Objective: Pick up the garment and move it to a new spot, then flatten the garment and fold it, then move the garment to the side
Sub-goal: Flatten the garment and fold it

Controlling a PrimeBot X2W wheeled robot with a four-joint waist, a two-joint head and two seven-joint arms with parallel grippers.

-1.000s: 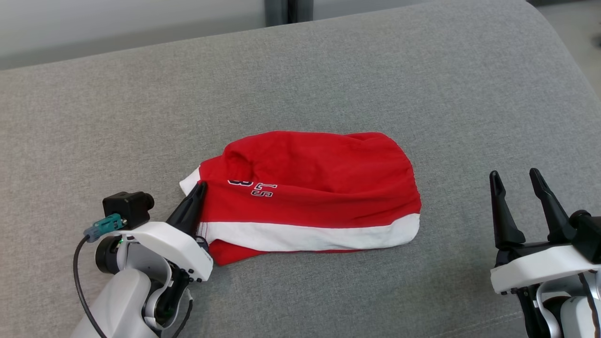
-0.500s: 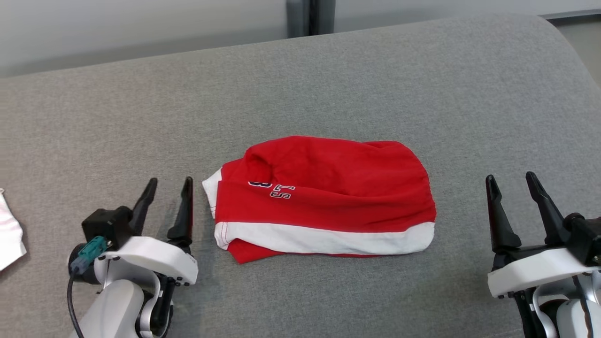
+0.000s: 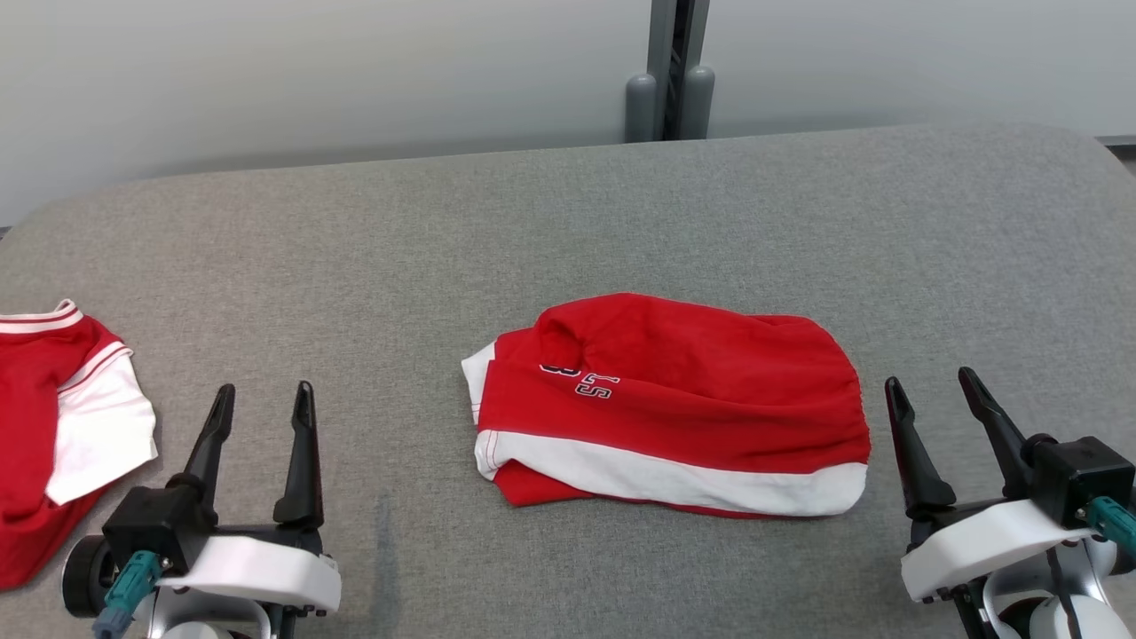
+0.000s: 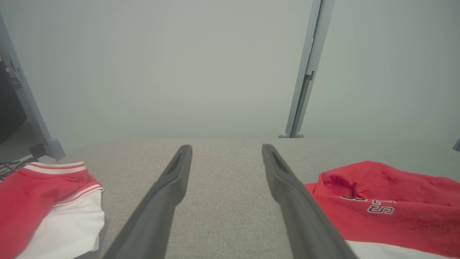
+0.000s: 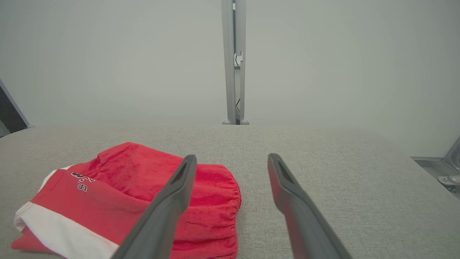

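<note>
At the far left of the grey woven-fabric surface (image 3: 373, 231), a red and white cloth item (image 3: 44, 417) is seen, cut off by the edge of the head view. Just to its right, the left gripper (image 3: 265, 387) is held with its two dark fingers spread apart and nothing between them. The folded red fabric garment with a white band and dark lettering (image 3: 710, 399) is laid near the middle of the surface, between the two grippers and touched by neither. At the right, the right gripper (image 3: 927, 377) is likewise held with fingers apart and empty, just beside the garment's gathered edge.
</note>
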